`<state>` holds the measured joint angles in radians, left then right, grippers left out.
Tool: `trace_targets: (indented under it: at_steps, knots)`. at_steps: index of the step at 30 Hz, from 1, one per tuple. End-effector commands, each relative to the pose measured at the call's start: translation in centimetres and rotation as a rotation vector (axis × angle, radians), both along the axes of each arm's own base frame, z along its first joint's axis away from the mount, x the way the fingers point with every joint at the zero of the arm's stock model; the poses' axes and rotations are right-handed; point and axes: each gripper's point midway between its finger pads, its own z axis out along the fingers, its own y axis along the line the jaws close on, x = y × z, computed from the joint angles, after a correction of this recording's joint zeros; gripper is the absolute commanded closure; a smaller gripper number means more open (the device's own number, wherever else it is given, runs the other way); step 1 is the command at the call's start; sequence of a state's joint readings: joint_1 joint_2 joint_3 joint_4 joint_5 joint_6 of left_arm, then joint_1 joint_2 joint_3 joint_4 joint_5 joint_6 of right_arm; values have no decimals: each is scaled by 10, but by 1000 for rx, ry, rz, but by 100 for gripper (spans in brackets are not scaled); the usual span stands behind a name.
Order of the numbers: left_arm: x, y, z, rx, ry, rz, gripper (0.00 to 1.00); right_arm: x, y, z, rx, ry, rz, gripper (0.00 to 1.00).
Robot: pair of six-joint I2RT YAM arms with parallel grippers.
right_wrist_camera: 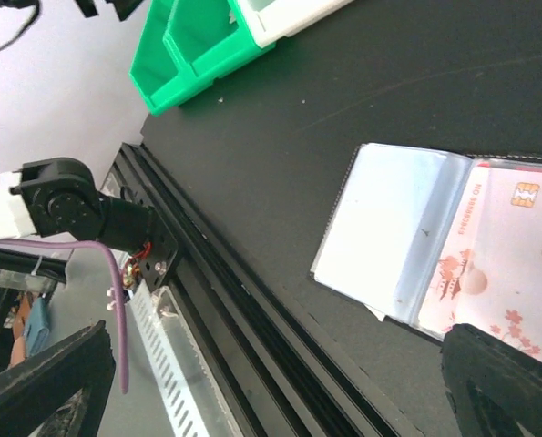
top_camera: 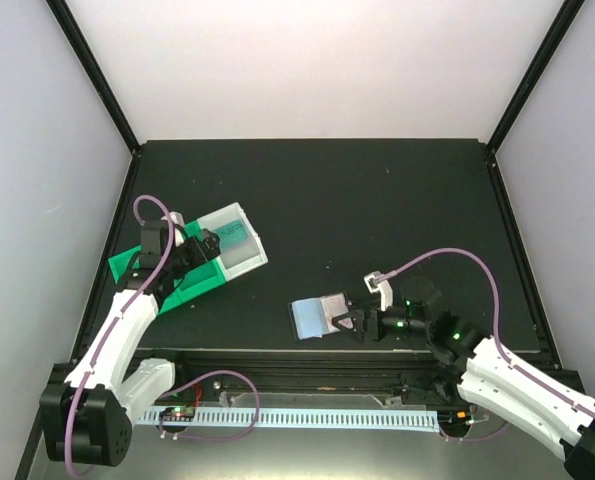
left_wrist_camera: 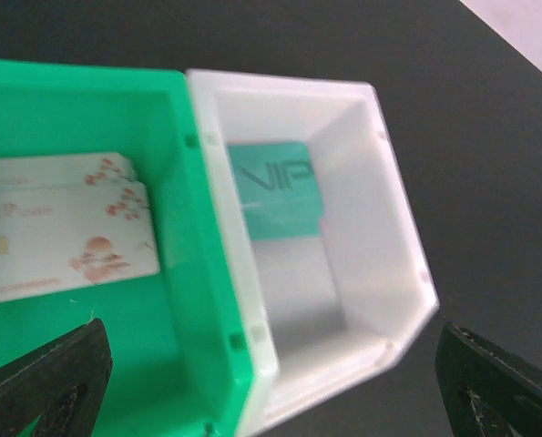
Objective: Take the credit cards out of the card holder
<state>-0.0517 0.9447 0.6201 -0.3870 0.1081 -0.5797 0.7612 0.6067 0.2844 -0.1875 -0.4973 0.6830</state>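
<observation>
Wide left gripper (top_camera: 211,243) hangs over the teal card (left_wrist_camera: 275,191), sorted into the white bin (left_wrist_camera: 400,238); wide right gripper (top_camera: 349,322) faces the card holder (right_wrist_camera: 384,228).

green tray (top_camera: 202,280) touching white bin (top_camera: 247,262), on black table (top_camera: 377,200)

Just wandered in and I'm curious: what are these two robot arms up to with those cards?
They are emptying a card holder. The left gripper hangs open over a white bin with a teal card in it, beside a green tray holding whitish cards. The right gripper is open at the holder, which has a red-printed card inside.
</observation>
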Motion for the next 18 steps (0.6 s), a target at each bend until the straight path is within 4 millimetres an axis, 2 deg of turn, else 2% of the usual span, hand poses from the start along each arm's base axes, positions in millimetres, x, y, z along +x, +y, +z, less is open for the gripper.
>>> trace_targets:
  at_steps: [1,7,13,18]
  knots:
    - [-15,-33,21,-77,-20,-199,1,7,-1,1,-32,9,-30,3]
    - [-37,-70,24,-224,-5,-375,1,15,-8,-22,-142,46,-73,18]
    - [-59,-92,22,-272,-16,-468,1,25,-14,-42,-224,59,-126,51]
    - [-78,-107,22,-293,-17,-521,3,34,-21,-59,-297,60,-171,66]
